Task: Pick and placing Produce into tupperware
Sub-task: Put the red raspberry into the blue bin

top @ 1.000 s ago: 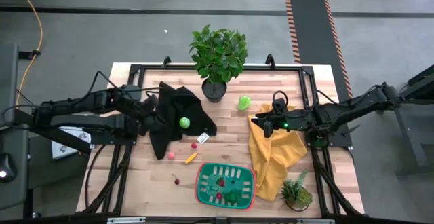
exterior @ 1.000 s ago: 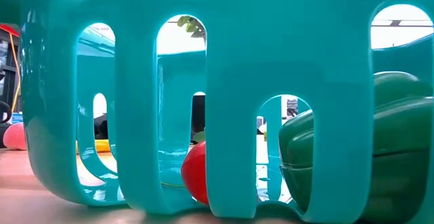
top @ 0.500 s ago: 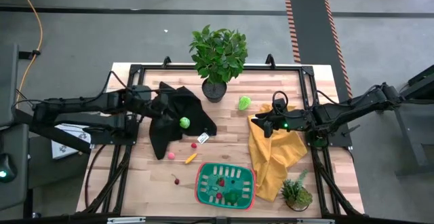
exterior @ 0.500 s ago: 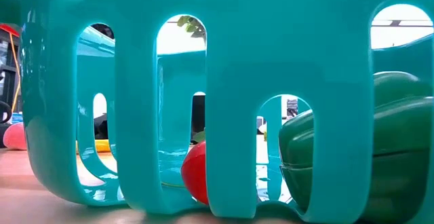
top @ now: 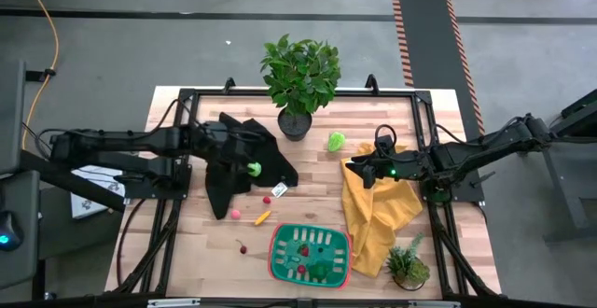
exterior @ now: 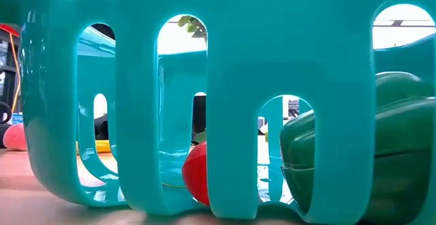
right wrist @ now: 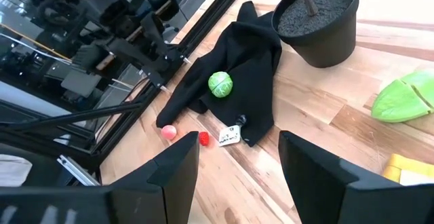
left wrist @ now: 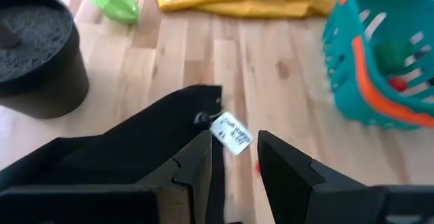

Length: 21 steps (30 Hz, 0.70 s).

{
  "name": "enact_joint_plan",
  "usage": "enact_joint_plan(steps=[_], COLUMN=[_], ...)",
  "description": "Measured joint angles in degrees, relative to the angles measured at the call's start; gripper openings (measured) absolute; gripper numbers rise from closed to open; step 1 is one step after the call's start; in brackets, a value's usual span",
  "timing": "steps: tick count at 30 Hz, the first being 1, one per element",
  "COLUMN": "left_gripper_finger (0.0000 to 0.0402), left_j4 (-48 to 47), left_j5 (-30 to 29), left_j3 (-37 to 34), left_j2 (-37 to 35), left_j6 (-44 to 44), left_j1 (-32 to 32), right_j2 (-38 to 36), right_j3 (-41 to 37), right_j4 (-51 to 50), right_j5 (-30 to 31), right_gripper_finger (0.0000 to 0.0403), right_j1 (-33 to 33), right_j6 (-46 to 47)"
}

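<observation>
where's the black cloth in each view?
High view: black cloth left of center, beside the plant pot, under the left pincer.
Low view: not identifiable; basket wall fills it.
Left wrist view: bottom left.
Right wrist view: center.
Shared landmark: the plant pot.

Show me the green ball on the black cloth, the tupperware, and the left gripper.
green ball (right wrist: 220, 84), right wrist view, centre of the ball.
tupperware (top: 272, 251), high view, left side of its red rim.
left gripper (left wrist: 234, 157), left wrist view, between its fingertips.
</observation>
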Motion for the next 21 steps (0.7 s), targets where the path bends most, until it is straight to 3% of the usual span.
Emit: enact_joint_plan(steps=[7, 21], left_gripper_finger=[0.0111, 0.0111], left_j4=[-0.31, -0.27], left_j5=[-1.97, 1.6], left_j3=[0.0, 0.04], left_j2=[3.99, 10.32], left_j6=[2.48, 11.19], left_j1=[0.0, 0.0], right_j2=[0.0, 0.0], right_j3=[0.0, -0.15], right_j4=[-0.09, -2.08], right_j5=[0.02, 1.46], right_gripper_finger=[0.0193, 0.0193], right_j1=[0.0, -0.02], right_j6=[0.88, 0.91])
